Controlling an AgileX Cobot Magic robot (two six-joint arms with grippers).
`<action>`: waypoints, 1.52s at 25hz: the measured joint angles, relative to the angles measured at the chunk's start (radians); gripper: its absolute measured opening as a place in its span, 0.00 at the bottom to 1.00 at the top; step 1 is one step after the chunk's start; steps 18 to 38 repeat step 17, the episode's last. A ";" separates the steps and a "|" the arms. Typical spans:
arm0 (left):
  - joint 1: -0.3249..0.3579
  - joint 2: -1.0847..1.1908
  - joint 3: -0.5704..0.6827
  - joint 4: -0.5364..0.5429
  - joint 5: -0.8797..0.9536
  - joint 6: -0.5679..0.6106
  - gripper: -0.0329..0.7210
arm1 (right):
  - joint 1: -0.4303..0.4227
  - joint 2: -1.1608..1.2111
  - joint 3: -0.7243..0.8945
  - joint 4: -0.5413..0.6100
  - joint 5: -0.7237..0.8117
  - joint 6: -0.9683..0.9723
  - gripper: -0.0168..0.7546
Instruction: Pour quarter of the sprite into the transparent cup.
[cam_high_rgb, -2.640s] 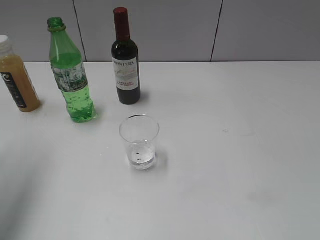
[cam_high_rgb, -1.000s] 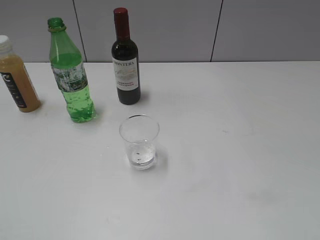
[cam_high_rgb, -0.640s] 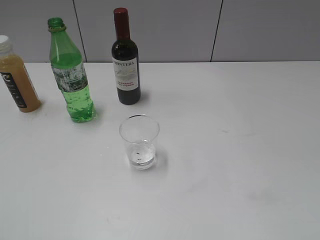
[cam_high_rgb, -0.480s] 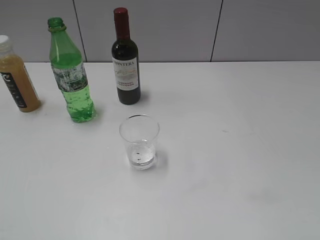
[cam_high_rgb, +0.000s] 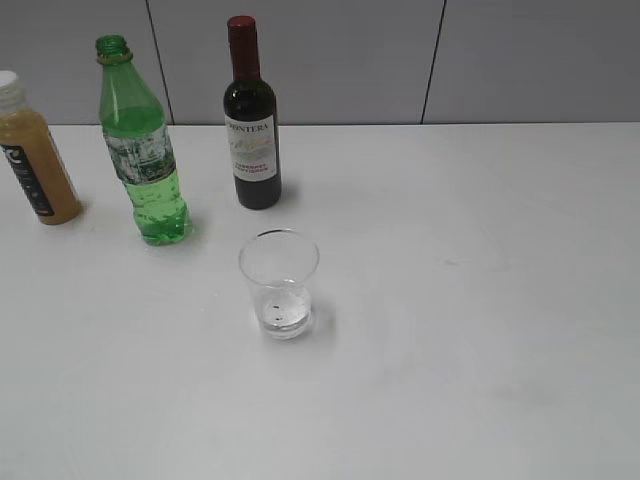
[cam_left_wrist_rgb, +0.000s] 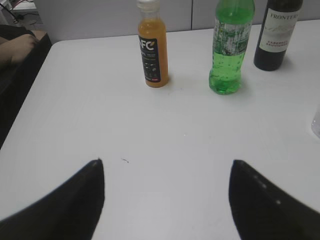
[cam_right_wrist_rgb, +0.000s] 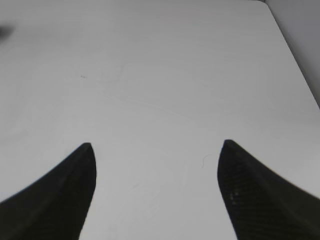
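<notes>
The sprite (cam_high_rgb: 143, 160), a capless green bottle with a whitish label, stands upright at the back left of the table. It also shows in the left wrist view (cam_left_wrist_rgb: 229, 47). The transparent cup (cam_high_rgb: 279, 284) stands upright in front of it, nearer the middle, with a little clear liquid at the bottom. Only its edge shows in the left wrist view (cam_left_wrist_rgb: 316, 120). My left gripper (cam_left_wrist_rgb: 166, 162) is open and empty, well short of the sprite. My right gripper (cam_right_wrist_rgb: 156, 145) is open and empty over bare table. Neither gripper shows in the exterior view.
An orange juice bottle (cam_high_rgb: 30, 150) stands left of the sprite, also seen in the left wrist view (cam_left_wrist_rgb: 152, 45). A dark wine bottle (cam_high_rgb: 251, 120) stands right of the sprite, also seen in the left wrist view (cam_left_wrist_rgb: 276, 32). The table's left edge (cam_left_wrist_rgb: 30, 90) and far right corner (cam_right_wrist_rgb: 270, 10) are near.
A faint shadow at the lower left of the table has gone. The bottles and the cup have not moved.
</notes>
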 joint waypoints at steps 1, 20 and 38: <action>0.000 0.000 0.000 0.000 0.000 0.000 0.83 | 0.000 0.000 0.000 0.000 0.000 0.000 0.78; 0.000 0.000 0.000 0.000 0.000 0.000 0.83 | 0.000 0.000 0.000 0.000 0.000 0.000 0.78; 0.000 0.000 0.000 0.000 0.000 0.000 0.83 | 0.000 0.000 0.000 0.000 0.000 0.000 0.78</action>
